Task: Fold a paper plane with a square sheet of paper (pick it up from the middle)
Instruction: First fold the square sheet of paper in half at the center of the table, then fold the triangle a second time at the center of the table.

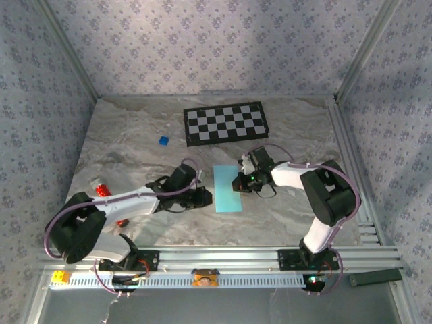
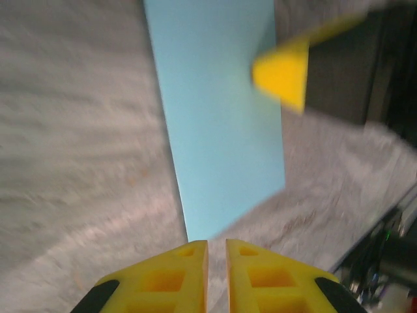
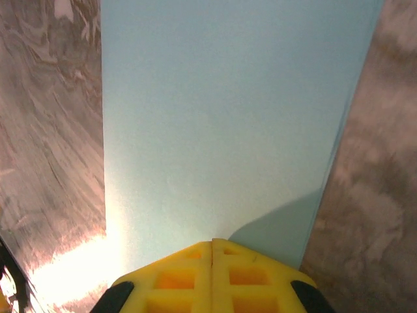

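The square sheet of paper [image 1: 227, 189] lies flat on the marbled table as a narrow light-blue rectangle, its long side running away from me. My left gripper [image 1: 204, 197] is low at the paper's left edge. In the left wrist view the gripper [image 2: 217, 242] points at the near corner of the paper [image 2: 221, 117], its jaws a thin slit apart with only table between them. My right gripper [image 1: 240, 183] is shut, its tip [image 3: 212, 242] resting on the paper [image 3: 228, 111] near the right edge. One of its yellow fingers [image 2: 283, 75] appears in the left wrist view.
A black-and-white checkerboard [image 1: 225, 123] lies at the back. A tiny dark-blue cube [image 1: 163, 141] sits to its left. A red object [image 1: 100, 188] lies by the left arm. Aluminium rails [image 1: 223, 260] run along the front and the right side.
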Controlling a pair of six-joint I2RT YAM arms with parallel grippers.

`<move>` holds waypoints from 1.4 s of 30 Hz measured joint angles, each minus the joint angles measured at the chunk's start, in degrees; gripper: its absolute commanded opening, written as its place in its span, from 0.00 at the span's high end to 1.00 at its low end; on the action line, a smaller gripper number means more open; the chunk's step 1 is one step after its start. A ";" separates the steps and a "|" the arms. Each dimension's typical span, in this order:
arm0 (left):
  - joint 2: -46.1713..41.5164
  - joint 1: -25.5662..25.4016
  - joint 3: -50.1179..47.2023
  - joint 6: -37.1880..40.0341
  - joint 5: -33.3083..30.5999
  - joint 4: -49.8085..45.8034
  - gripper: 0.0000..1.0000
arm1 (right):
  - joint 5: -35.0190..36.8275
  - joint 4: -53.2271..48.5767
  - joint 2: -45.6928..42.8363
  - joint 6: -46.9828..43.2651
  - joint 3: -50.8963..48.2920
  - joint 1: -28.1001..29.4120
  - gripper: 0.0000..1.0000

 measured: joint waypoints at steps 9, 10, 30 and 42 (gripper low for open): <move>6.19 6.08 11.10 -0.37 0.61 -1.46 0.86 | 4.17 -4.17 -18.80 0.00 -3.02 -1.25 0.78; 7.63 6.32 12.37 -0.35 0.85 -1.40 0.87 | 4.81 -4.63 -21.20 0.48 -3.96 -2.23 0.77; 32.35 9.11 27.10 -0.39 6.91 0.92 0.90 | 1.86 -5.75 -27.67 13.44 -16.00 -5.73 0.73; 33.07 9.79 22.97 -1.51 7.93 7.50 0.90 | -2.16 -4.22 -20.57 15.26 -15.87 -2.86 0.57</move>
